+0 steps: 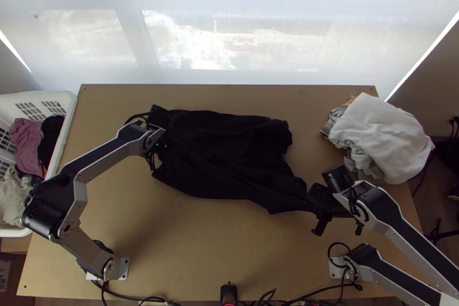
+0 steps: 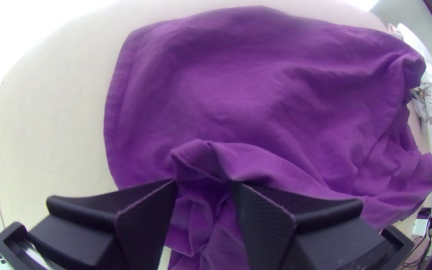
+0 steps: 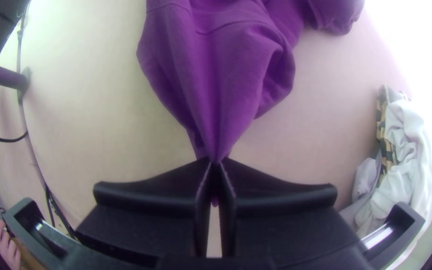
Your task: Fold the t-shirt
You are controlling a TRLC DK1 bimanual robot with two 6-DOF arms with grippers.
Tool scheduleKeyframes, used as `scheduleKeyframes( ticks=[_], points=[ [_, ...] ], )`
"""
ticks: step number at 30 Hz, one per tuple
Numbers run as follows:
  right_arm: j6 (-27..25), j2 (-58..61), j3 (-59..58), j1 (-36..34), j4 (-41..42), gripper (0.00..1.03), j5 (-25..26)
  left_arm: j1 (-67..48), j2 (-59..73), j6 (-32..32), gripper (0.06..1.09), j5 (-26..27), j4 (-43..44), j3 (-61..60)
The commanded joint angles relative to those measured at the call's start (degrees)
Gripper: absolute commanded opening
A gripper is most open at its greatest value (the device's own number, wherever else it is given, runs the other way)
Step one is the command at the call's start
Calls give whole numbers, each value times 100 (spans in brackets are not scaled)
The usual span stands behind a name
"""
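In the top view we see the t-shirt (image 1: 229, 151) lying wrinkled across the wooden table (image 1: 229, 260), between the left pincer (image 1: 156, 140) and the right pincer (image 1: 326, 209). In the left wrist view, our left pincer (image 2: 205, 187) has its fingers (image 2: 146, 225) standing apart, with a raised, crumpled fold of the shirt in the gap; the broader, flatter cloth stretches away from it. In the right wrist view, our right pincer (image 3: 216, 161) is closed at its tips on a gathered point of the shirt, and the fabric fans out from there toward the left pincer. A white laundry basket (image 1: 70, 112) holding clothes sits to our left pincer's left, and a white cloth (image 1: 384, 139) lies heaped beyond our right pincer, off to its right.
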Motion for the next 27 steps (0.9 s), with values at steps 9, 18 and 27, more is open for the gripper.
scheduleKeyframes(
  ticks=[9, 18, 27],
  points=[
    [16, -23, 72, -34, -32, 3, 2, 139, -113, 13, 9, 18, 112, -50],
    [16, -67, 204, -104, -32, 3, 2, 526, -1212, 84, 9, 89, -363, -200],
    [96, -128, 828, -333, -129, 3, 2, 816, -2724, 189, 9, 247, -1180, -402]
  ],
)
